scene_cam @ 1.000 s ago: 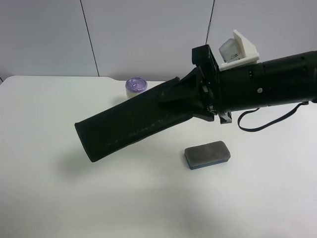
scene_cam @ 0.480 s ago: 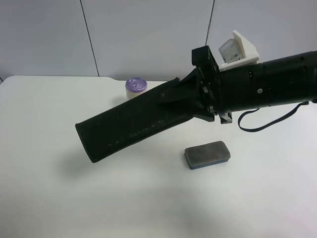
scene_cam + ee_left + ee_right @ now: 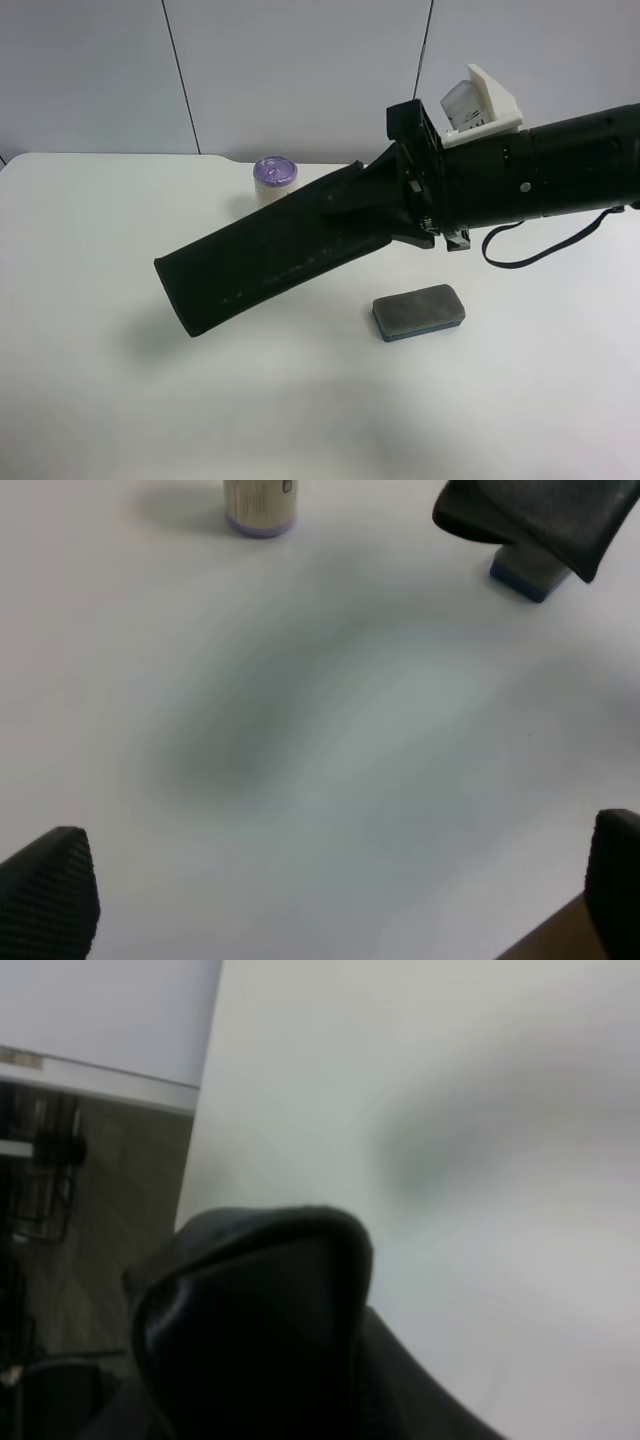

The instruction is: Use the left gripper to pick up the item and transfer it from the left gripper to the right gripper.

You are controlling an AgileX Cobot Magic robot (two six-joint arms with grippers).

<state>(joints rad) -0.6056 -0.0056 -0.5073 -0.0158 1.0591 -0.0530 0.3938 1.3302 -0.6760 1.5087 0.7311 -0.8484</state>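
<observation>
Left claw (image 3: 330,885) hangs wide open, empty; the eraser (image 3: 418,311) lies flat on the worktop (image 3: 100,400), near the bottle (image 3: 273,178). The right claw (image 3: 190,285) is closed on the black sleeve, likely the item.

A white desk (image 3: 90,400) fills most of the scene, matte and evenly lit, its shadows soft and blurred. Behind it stands a pale grey wall (image 3: 300,70) of flat panels, split by thin dark seams (image 3: 178,70). Past the desk's edge, the right wrist view shows grey-brown floor (image 3: 120,1160) and a dark metal frame (image 3: 48,1165) — too blurred to identify.
</observation>
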